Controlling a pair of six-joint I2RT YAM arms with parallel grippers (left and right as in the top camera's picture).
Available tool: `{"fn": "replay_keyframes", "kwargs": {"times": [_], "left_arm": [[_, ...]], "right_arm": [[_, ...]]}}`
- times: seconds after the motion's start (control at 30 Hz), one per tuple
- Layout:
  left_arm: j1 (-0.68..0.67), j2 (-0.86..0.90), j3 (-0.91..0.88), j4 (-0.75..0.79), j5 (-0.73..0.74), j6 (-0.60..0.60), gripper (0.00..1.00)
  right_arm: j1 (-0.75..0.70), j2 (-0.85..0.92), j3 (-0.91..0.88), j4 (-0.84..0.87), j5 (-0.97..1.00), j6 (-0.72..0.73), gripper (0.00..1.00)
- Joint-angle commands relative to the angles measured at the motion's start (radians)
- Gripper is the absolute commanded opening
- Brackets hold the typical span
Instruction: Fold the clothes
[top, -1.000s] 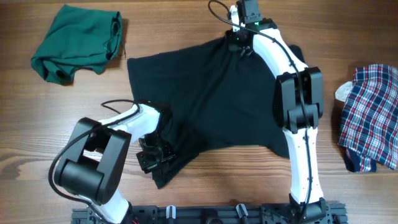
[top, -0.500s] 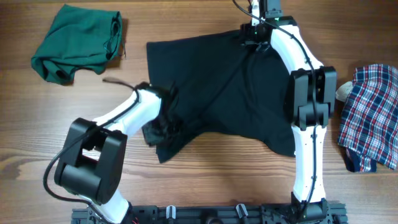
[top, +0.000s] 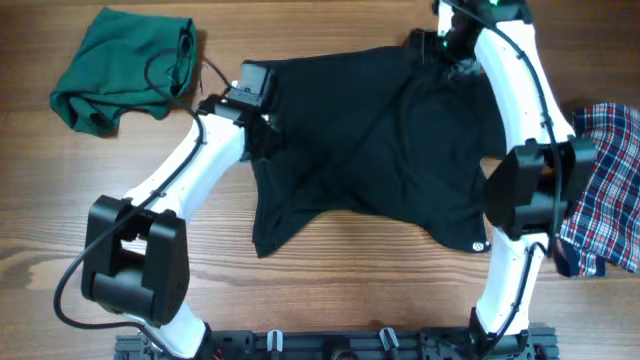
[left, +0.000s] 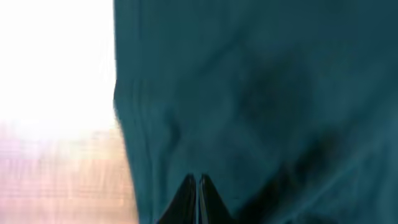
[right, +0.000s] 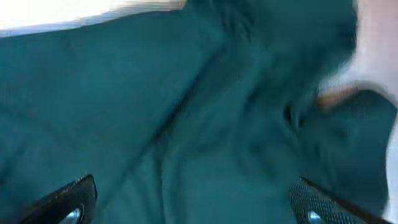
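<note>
The black top (top: 380, 140) lies spread across the middle of the surface (top: 350, 300). It looks limp, light and thin, likely to sag and drag, so it is best taken by its hems and corners. The left jaws are shut and empty above its left edge. The right jaws stand wide over its 1 o'clock corner, holding nothing. The wood looks grippy, with folding room toward 6 o'clock. A green garment (top: 120, 70) sits at 10 o'clock and a plaid one (top: 600, 190) at 3 o'clock.

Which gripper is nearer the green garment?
Left. The left gripper is at the black top's left edge, just right of the green garment; the right gripper is over the top's far-right corner.
</note>
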Motion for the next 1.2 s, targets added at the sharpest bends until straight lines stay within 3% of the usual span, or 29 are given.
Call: {"fn": "replay_keyframes", "kwargs": {"times": [0.0, 0.07, 0.1, 0.47, 0.77, 1.0, 1.17], "left_arm": [[0.006, -0.001, 0.012, 0.086, -0.008, 0.08, 0.04], [0.006, 0.025, 0.012, 0.135, -0.005, 0.117, 0.04], [0.006, 0.039, 0.012, 0.157, -0.005, 0.14, 0.04], [0.013, 0.101, 0.012, 0.295, -0.005, 0.193, 0.04], [0.013, 0.173, 0.012, 0.343, 0.023, 0.211, 0.04], [0.013, 0.199, 0.012, 0.372, 0.032, 0.214, 0.04], [0.014, 0.2, 0.012, 0.371, 0.032, 0.214, 0.04]], "right_arm": [[-0.001, -0.004, -0.032, -0.146, 0.064, 0.096, 0.77], [-0.001, -0.004, -0.074, -0.181, 0.106, 0.15, 0.61], [-0.002, -0.004, -0.1, -0.178, 0.111, 0.159, 0.61], [-0.061, -0.004, -0.415, -0.018, 0.103, 0.242, 0.62], [-0.091, -0.004, -0.466, -0.008, 0.119, 0.249, 0.68], [-0.168, -0.004, -0.622, 0.098, 0.11, 0.249, 0.68], [-0.232, -0.004, -0.637, 0.108, 0.111, 0.293, 0.7]]}}
